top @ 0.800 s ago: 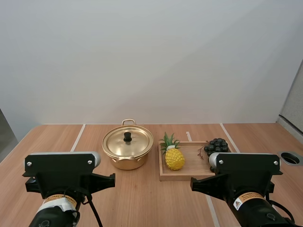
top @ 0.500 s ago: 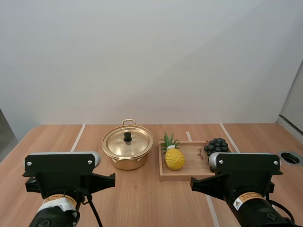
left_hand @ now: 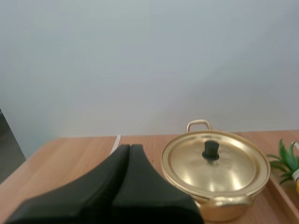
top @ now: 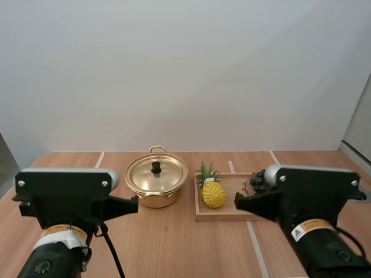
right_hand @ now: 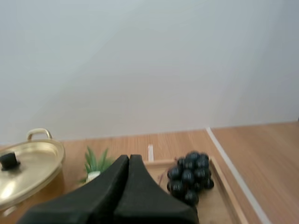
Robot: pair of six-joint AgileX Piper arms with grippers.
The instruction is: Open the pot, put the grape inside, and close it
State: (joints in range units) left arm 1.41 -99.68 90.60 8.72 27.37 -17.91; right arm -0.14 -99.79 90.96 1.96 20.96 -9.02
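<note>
The left gripper (left_hand: 130, 148) had its fingers pressed together into one dark wedge, holding nothing. The gold pot (left_hand: 229, 212) stood just beyond their tips and to the right, its lid (left_hand: 233, 170) on. The right gripper (right_hand: 129, 158) was likewise closed on nothing. The grapes (right_hand: 189, 177) lay ahead and right of its tips in the wooden tray (right_hand: 217, 207), with a toy pineapple (top: 213, 192) to their left.
</note>
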